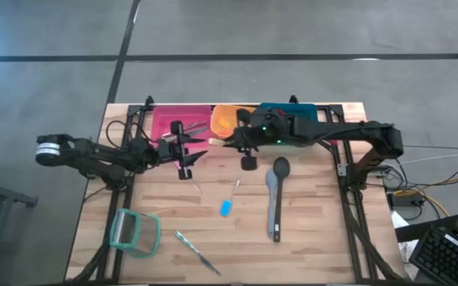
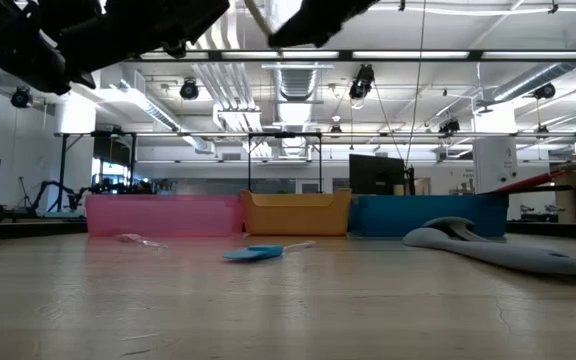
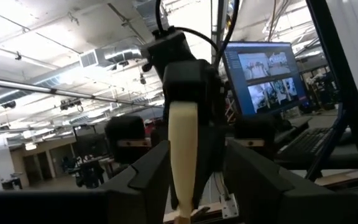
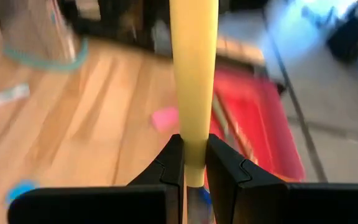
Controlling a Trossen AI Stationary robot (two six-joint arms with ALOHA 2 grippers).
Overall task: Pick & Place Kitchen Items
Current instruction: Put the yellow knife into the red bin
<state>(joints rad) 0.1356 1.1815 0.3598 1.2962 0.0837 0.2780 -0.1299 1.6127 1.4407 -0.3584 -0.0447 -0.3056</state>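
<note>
Both grippers are at one cream-yellow handle point(image 4: 193, 81) (a handover pose) above the pink bin point(image 1: 180, 121); the left gripper point(image 1: 188, 148) is part open around one end, the right gripper point(image 1: 230, 141) clamps the other. A grey spoon point(image 1: 276, 195) lies on the table point(image 1: 316, 238).

The table point(image 1: 308, 238) is pale planked wood with a soft sheen. The spoon point(image 1: 275, 199) looks matt grey plastic; the knife point(image 1: 197, 253) near the front edge, shiny metal.

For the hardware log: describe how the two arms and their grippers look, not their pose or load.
Both arms are dark, nearly black, built of jointed segments. The left arm carries a white band at its outer end; the right arm shows small green lights near its wrist. The left gripper and right gripper have black angular fingers. Black cables loop above the wrist housing in the left wrist view.
</note>
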